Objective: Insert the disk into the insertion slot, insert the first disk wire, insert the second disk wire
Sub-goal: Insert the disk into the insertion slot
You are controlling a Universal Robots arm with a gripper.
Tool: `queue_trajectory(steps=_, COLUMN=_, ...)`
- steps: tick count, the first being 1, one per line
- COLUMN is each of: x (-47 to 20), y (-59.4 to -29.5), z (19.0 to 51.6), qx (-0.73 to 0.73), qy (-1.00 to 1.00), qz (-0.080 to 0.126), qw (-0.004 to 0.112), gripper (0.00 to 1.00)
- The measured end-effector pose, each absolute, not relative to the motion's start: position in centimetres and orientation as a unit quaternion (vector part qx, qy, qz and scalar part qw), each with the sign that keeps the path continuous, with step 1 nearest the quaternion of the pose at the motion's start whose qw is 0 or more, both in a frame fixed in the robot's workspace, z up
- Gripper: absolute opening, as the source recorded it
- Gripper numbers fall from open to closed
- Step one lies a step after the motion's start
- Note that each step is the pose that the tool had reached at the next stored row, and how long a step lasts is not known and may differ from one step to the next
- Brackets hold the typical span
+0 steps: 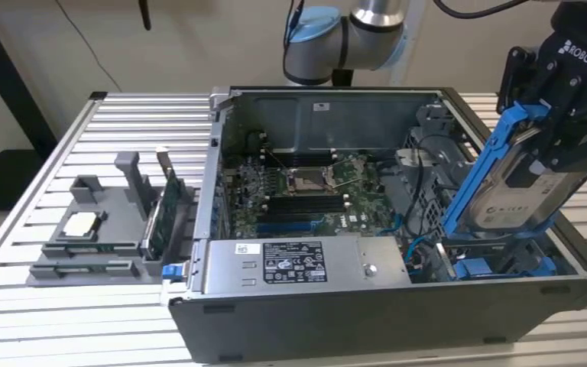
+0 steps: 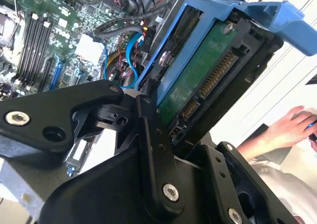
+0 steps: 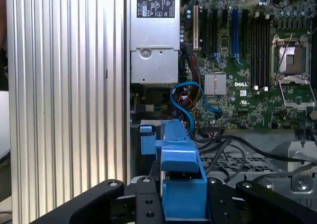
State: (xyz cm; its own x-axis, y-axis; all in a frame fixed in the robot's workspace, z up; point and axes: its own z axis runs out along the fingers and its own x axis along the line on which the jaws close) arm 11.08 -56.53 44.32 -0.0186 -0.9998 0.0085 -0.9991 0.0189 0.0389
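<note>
Looking at the exterior view, you have the jaws clamped on the disk (image 1: 518, 195). Its long axis is steeply tilted, with the lower end just above the insertion slot (image 1: 503, 266) at the near corner of the case (image 1: 375, 329), on the exterior view's right, not yet seated.
</note>
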Motion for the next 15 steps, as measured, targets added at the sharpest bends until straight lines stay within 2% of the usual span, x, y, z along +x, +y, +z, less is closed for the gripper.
queue_trajectory(steps=15, x=12.1, y=-56.6, z=43.2, qx=0.700, qy=-0.713, qz=-0.014, qw=0.020, gripper=0.33)
